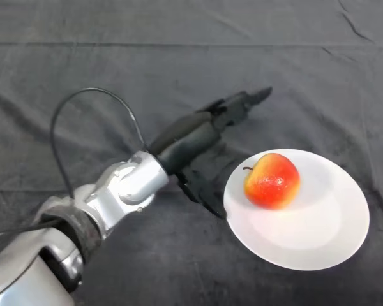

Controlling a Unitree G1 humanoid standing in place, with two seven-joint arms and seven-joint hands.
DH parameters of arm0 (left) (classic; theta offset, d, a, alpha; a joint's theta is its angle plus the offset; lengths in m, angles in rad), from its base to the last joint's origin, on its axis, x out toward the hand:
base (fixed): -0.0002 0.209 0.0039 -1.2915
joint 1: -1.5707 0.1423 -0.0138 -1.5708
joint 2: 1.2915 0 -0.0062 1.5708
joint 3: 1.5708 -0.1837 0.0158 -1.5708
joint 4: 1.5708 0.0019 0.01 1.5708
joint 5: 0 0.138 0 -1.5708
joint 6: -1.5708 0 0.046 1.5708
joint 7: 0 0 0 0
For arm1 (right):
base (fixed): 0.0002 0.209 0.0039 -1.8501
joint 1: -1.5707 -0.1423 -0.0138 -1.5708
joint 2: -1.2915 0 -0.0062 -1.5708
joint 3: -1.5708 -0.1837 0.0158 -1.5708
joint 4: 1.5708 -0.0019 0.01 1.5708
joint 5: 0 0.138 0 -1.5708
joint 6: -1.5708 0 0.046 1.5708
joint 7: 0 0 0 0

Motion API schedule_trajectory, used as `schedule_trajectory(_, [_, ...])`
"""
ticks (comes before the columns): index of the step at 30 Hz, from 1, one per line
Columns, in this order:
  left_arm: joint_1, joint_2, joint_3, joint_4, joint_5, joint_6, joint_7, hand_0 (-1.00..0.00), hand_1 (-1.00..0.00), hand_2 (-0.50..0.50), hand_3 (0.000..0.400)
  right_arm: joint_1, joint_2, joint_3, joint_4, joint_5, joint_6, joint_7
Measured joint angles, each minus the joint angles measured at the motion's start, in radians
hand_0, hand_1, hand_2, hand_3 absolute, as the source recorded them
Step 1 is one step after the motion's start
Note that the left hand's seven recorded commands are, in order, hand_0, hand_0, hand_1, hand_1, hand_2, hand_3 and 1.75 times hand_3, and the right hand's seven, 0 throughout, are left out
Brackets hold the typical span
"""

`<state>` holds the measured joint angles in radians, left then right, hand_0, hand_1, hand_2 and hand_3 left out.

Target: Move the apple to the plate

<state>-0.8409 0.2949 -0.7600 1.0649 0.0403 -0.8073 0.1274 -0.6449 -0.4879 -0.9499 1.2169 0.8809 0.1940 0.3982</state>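
Surface: table under a dark, creased cloth [115, 57], filling the whole frame; a fold line runs across near the top
Plate: plain white round plate [319, 236], lower right of the frame, lying flat on the cloth
Apple: red-and-yellow apple [272, 181] sitting on the plate, in its upper-left part, stem showing at upper left; it lies inside the rim, apart from the hand
Arm: silver-grey left arm comes in from the lower left corner and reaches toward the centre
Hand: black left hand [207, 131] at centre frame, just left of and above the plate; fingers stretched out toward the upper right, thumb hanging low near the plate's left rim; it holds nothing and does not touch the apple
Task state: judged done, since the apple already rests on the plate
Handling: likely firm and moderately heavy for its size, with smooth, waxy skin that could slip; round, so it may roll on the glossy plate if nudged
Where to hold: across the widest part, thumb against fingers on opposite sides, clear of the stem
Risk: a brush from the thumb could shift the plate
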Motion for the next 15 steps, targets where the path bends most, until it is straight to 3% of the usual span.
schedule_trajectory(15, [0.086,0.130,0.221,0.056,-0.118,-0.034,-0.047,0.00,0.00,0.00,0.000,-0.001,0.000,0.0007,0.000,-0.0001,0.001,0.0002])
